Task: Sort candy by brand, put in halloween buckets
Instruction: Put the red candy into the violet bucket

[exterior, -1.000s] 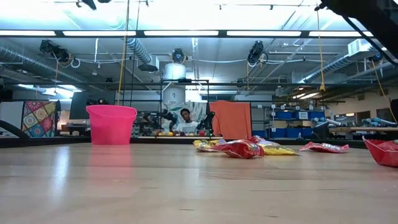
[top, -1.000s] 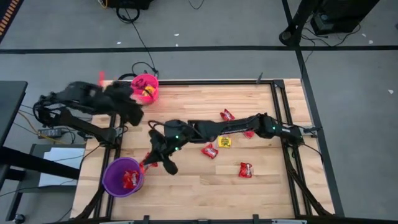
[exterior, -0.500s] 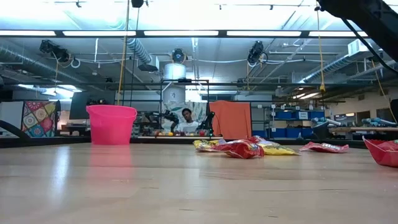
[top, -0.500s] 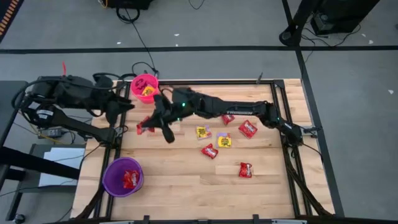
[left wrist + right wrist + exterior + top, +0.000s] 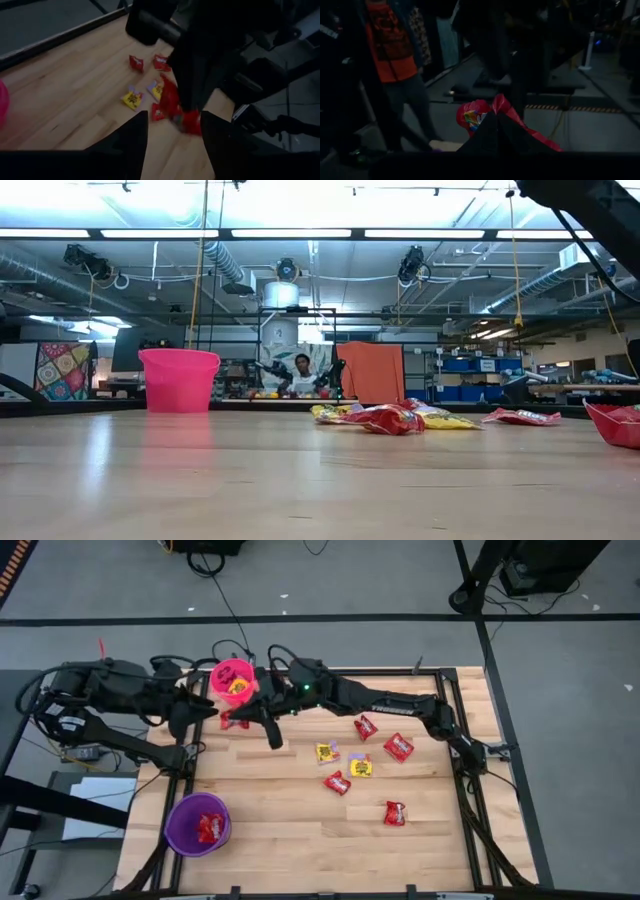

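One red packet (image 5: 492,112) was clamped in the right end effector (image 5: 240,721), beside the pink bucket (image 5: 233,681). Left end effector (image 5: 205,708) was open, empty. Best bet: carry red to the purple bucket (image 5: 197,823), release low.

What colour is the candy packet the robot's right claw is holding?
Shiny red. The candy packet pinched in the right gripper shows best in the right wrist view.

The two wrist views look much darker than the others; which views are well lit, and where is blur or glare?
High view: evenly lit, table sharp, pink bucket clear. Low view: bright ceiling lights glare, and the wood reflects them. Left wrist view: dim, the red candy packet smeared by blur. Right wrist view: darkest, only the red packet in the right gripper stands out.
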Available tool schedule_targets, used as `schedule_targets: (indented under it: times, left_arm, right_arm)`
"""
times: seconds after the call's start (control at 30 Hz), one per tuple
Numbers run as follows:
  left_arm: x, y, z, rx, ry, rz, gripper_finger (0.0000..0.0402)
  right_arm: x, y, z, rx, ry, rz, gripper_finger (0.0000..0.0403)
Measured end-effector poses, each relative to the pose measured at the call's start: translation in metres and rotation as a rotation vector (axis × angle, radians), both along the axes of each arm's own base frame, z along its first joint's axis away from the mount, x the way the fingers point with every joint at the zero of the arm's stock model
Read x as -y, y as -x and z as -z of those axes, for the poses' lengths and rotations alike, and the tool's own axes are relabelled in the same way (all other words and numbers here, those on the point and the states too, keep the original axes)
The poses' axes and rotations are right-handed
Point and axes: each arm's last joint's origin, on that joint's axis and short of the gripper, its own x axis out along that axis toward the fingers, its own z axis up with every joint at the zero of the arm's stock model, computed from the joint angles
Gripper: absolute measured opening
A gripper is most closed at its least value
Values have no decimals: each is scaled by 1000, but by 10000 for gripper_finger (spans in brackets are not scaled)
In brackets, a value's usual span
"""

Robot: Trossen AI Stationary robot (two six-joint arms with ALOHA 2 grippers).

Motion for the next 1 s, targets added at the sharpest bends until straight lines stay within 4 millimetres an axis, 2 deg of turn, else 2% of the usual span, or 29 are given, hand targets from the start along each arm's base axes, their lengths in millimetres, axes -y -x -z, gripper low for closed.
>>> schedule_targets:
  times: [0.3, 0.67, 0.87, 1.0]
  left_arm:
    - [3, -23, -6, 68, 20, 18, 188]
    - [4, -38, 2, -10, 67, 7, 186]
    - [5, -40, 3, -21, 72, 16, 167]
    - [5, -40, 3, -22, 75, 23, 136]
  right_arm:
    - [3, 4, -9, 47, 32, 30, 2]
    - [2, 4, -12, 80, 29, 18, 2]
    - [2, 4, -12, 86, 27, 15, 2]
    - [2, 4, -13, 95, 28, 7, 2]
